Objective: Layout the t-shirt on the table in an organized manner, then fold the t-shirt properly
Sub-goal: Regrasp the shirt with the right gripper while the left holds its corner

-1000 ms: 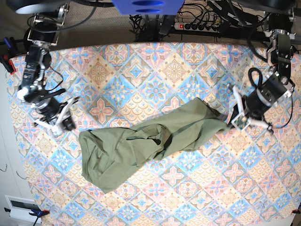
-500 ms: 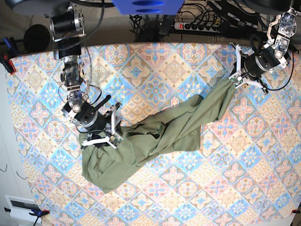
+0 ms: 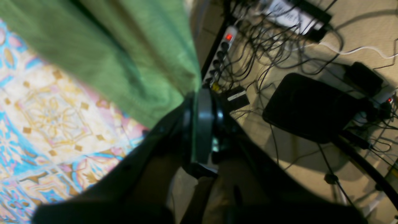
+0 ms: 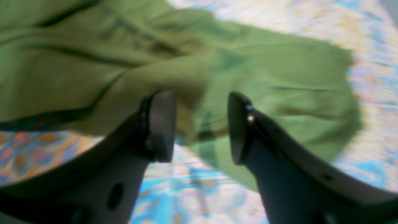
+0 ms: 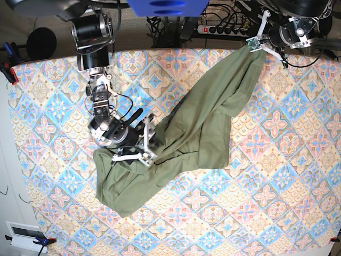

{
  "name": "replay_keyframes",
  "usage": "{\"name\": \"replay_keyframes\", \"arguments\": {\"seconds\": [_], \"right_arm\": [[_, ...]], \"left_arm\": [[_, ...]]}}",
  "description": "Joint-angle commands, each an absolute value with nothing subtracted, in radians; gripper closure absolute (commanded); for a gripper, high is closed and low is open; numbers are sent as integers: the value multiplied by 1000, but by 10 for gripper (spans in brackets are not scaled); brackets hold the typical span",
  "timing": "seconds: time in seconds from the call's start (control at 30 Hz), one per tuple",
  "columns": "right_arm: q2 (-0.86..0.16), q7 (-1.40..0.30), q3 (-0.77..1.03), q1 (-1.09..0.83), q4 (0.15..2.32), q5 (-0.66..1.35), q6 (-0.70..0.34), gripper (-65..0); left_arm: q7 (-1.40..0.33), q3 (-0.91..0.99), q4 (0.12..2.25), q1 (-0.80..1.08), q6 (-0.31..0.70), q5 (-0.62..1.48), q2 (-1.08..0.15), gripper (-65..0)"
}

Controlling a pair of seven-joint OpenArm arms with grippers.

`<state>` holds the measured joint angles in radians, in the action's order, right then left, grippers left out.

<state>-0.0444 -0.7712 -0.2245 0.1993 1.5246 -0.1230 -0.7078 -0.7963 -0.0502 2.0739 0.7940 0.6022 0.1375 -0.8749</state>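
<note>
Stretching the t-shirt diagonally across the table, the left gripper pinched one end at the far edge; the right gripper hovered spread over the bunched end. Laying out, I judged; grabbing that bunch comes next.
</note>
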Motion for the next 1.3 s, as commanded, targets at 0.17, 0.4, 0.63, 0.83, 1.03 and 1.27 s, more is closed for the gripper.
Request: {"name": "replay_keyframes", "arguments": {"seconds": [0.17,0.4,0.63,0.83,1.03,1.27], "right_arm": [[-44,-739,-183,237,1495,-4,-698,-334],[-50,-739,-82,288,1397,156,-698,-337],[-99,-737,30,349,1365,154,-698,-337],[-171,-728,28,417,1294,153,-698,-338],[-232,-656,-65,461,1182,153,-698,-338],[-285,-533,-283,530,1023,153,-698,-338]], "left_arm": [[-792,-41,2087,792,596,134,-891,0],[-792,-45,2087,791,596,134,-889,0],[-792,-47,2087,799,596,127,-889,0],[-792,-47,2086,799,596,125,-895,0],[-792,-47,2086,799,598,125,-898,0],[-792,-47,2086,800,598,125,-895,0]]}}
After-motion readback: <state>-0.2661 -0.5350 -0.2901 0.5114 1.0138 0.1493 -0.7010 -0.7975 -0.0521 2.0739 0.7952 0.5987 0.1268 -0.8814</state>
